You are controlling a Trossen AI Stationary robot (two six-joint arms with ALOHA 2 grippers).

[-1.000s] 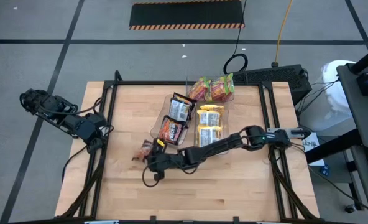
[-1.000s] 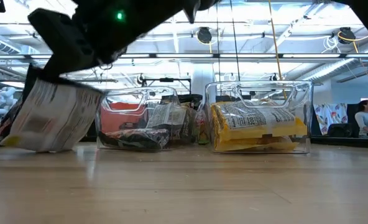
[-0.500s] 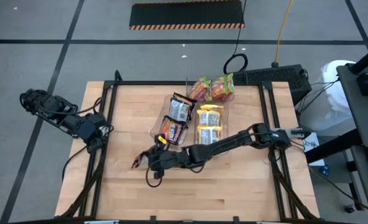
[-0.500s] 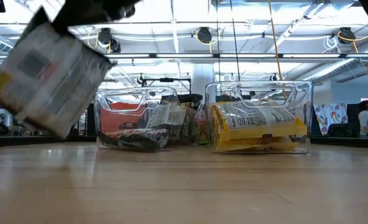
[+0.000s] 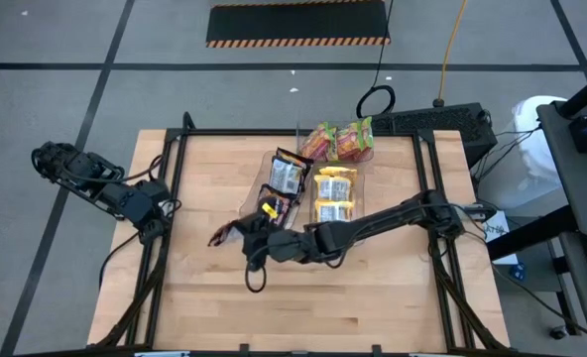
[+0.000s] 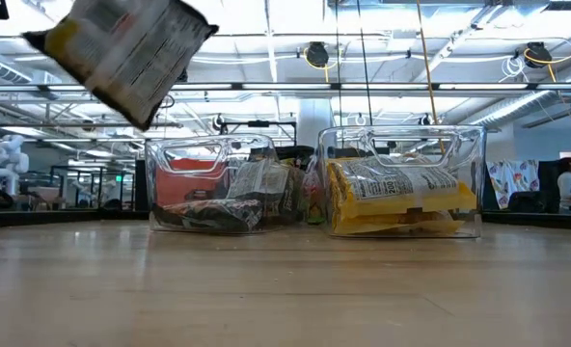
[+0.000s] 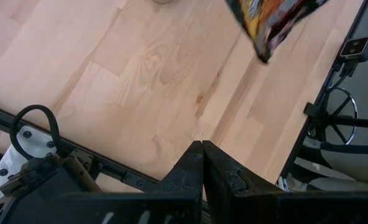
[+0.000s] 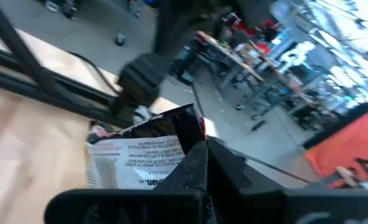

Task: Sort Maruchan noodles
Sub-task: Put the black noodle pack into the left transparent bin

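Note:
A dark brown Maruchan packet with a pale printed back hangs high above the table in the low view. It is held by my right gripper, which reaches across from the right and is shut on it. The left wrist view catches the same packet. More dark packets lie in a clear bin, yellow ones in a second, pink-green ones in a third. My left gripper waits shut at the table's left edge. My right gripper pinches the dark packet between its two fingers at one short edge. The fingers come roughly level from the table's right and point left. The packet is lifted clear, tilted, and sticks out leftward beyond the fingertips with its pale back toward the low camera.
The clear bins stand together at the table's far middle. Black frame rails run along the left and right sides of the table. Bare wood fills the near half. A loop of cable hangs below the right arm.
My right gripper has risen with the dark packet and drawn slightly toward the far edge and the bins. The packet, which was touching the table a second ago, has been lifted clear and has tipped, ending high in the low view.

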